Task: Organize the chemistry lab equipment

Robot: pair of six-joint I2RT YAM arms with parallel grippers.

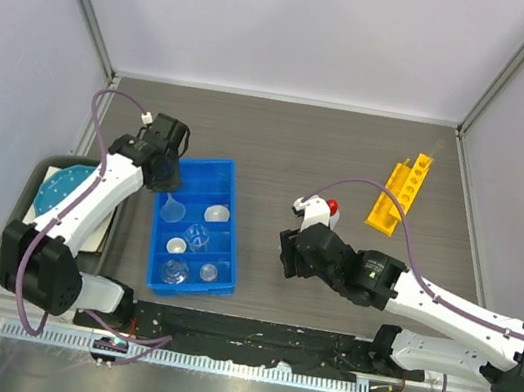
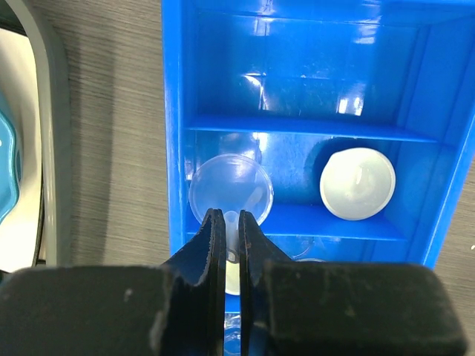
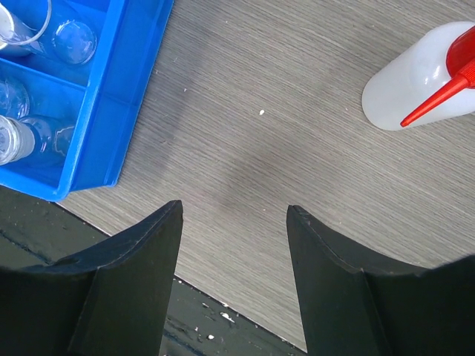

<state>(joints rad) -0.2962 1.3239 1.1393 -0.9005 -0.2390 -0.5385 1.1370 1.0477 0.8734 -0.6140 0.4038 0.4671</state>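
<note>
Grey woodgrain tabletop (image 3: 297, 133) is seen beneath the right gripper (image 3: 234, 211), which is held open and empty; the red-capped squeeze bottle (image 3: 415, 78) is seen upper right. The clear funnel (image 2: 230, 194), left of the white round dish (image 2: 357, 183) in the blue tray (image 2: 174, 148), is clenched by the left gripper (image 2: 231, 215).

clear funnel (image 2: 230, 189), white round dish (image 2: 357, 183) and small glass beakers (image 1: 196, 236) are in the blue tray (image 2: 174, 148); red-capped squeeze bottle (image 3: 419, 74) and yellow rack (image 1: 400, 193) on the table (image 1: 292, 140).
</note>
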